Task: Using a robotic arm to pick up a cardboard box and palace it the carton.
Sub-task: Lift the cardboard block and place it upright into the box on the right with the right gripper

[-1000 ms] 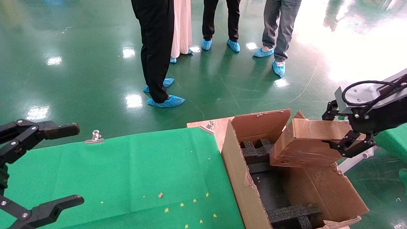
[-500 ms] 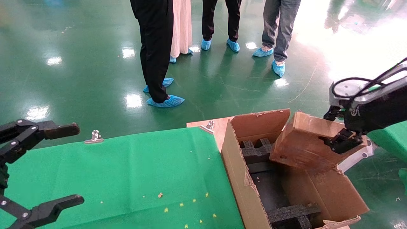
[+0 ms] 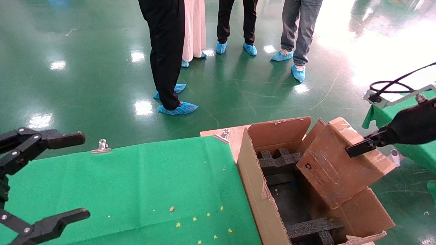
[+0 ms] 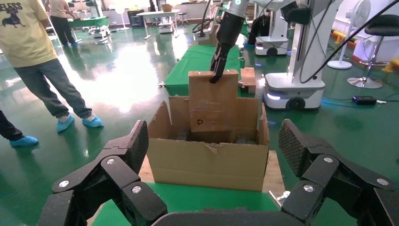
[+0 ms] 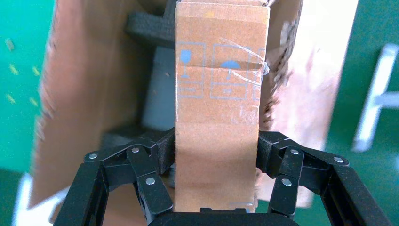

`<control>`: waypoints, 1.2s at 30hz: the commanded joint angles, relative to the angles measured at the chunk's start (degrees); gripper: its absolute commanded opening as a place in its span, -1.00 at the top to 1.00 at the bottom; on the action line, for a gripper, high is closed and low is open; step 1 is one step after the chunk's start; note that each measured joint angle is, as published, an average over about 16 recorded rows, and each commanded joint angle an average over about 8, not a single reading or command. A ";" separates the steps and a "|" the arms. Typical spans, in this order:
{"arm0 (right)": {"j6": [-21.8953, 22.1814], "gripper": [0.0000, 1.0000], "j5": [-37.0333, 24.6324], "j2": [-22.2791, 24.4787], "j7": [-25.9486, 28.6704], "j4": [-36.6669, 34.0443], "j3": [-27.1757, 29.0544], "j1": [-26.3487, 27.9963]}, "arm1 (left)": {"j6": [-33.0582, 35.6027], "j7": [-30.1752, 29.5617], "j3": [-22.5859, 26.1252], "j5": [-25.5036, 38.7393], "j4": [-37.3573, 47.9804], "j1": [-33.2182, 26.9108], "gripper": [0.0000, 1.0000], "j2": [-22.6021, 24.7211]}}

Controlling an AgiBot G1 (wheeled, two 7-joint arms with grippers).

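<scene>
The small flat cardboard box [image 3: 335, 163] stands tilted on end in the large torn carton [image 3: 253, 190], its lower end down among the black foam inserts [image 3: 277, 160]. My right gripper [image 3: 357, 147] is shut on the box's upper end; in the right wrist view the box [image 5: 217, 108] sits clamped in that gripper [image 5: 215, 157]. From the left wrist view the box [image 4: 212, 106] rises out of the carton [image 4: 207, 162] with the right gripper [image 4: 217, 75] on its top. My left gripper [image 3: 58, 177] is open and empty over the green cloth at the left.
A green cloth [image 3: 136, 183] covers the table, held by metal clips [image 3: 101, 146]. Several people in blue shoe covers [image 3: 177, 109] stand on the green floor beyond the table. A second green table [image 3: 419, 149] lies at the right.
My right gripper has gone down and swung sideways, tipping the box from nearly flat to steeply on end, with its lower end sinking into the carton. The left arm has not moved.
</scene>
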 commanded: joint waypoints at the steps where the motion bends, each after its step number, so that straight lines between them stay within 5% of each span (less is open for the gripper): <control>1: 0.75 1.00 0.95 1.07 4.69 0.35 -0.02 -0.54 | 0.00 0.00 0.00 0.00 0.00 0.00 -1.00 0.00; 16: 1.37 1.00 1.83 1.69 7.01 0.55 -0.01 -1.12 | -0.01 0.01 0.01 -0.02 0.01 0.00 -1.00 -0.01; 36: 7.50 1.00 -1.97 -0.62 13.69 1.40 -2.75 -5.17 | -0.01 0.03 0.05 -0.04 0.04 -0.02 -1.00 -0.01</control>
